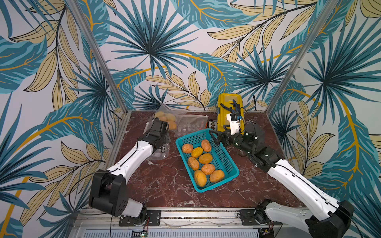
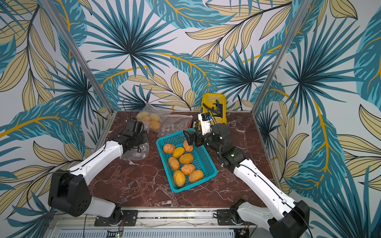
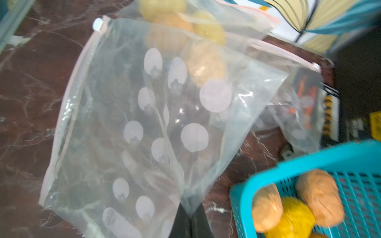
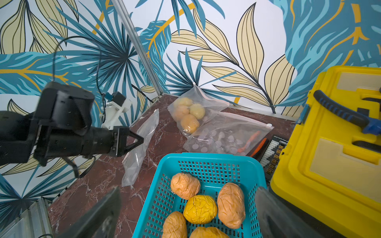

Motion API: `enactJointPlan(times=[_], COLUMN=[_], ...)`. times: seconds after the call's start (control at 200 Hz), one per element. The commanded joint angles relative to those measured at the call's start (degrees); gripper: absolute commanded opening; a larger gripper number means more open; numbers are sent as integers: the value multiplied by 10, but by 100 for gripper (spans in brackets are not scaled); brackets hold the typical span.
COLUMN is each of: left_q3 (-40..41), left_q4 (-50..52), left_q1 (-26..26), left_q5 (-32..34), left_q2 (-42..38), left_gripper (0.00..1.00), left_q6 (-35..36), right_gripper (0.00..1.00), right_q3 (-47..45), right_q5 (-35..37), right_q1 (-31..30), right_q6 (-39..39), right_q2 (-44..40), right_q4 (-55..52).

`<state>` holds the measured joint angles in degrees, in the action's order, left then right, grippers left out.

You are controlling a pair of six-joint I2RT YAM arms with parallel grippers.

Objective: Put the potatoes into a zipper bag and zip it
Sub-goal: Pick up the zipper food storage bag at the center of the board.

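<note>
Several orange-yellow potatoes [image 1: 203, 158] lie in a teal mesh basket [image 1: 193, 138] in the middle of the table. My left gripper [image 4: 142, 141] is shut on the edge of an empty clear zipper bag [image 1: 158, 154], which hangs from the jaws down to the table, left of the basket. In the left wrist view this zipper bag [image 3: 144, 123] fills the frame, its pink zip strip on the far side from the jaws. My right gripper [image 1: 214, 138] stands wide open over the basket's far end, holding nothing. Below it in the right wrist view are the potatoes [image 4: 200, 209].
A second clear bag [image 1: 167, 118] holding several potatoes leans at the back wall. A flat dotted bag [image 1: 189, 124] lies beside it. A yellow tool case [image 1: 228, 111] stands at the back right, with a black connector board [image 4: 274, 148] to its left.
</note>
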<state>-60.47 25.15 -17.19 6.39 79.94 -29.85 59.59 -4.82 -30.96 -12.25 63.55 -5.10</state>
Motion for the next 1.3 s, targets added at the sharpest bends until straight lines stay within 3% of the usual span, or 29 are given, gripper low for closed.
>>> enactJointPlan(times=[0.0, 0.265, 0.576, 0.956, 1.292], left_q3=[53, 144, 241, 382, 397], left_q4=[-128, -252, -397, -600, -637], left_q1=[-7, -64, -128, -250, -293], left_q5=[-63, -17, -109, -203, -176], left_q2=[-72, -193, -252, -184, -108], left_gripper=[0, 0, 0, 0, 0], left_q6=[52, 195, 378, 598, 601], right_gripper=[100, 100, 100, 99, 99], right_q3=[-20, -26, -39, -73, -69], right_q5=[31, 55, 103, 110, 76], right_q1=[0, 0, 0, 6, 24], right_q6=[-14, -36, -57, -133, -162], right_q2=[-18, -24, -51, -97, -30], right_q4=[18, 9, -10, -66, -57])
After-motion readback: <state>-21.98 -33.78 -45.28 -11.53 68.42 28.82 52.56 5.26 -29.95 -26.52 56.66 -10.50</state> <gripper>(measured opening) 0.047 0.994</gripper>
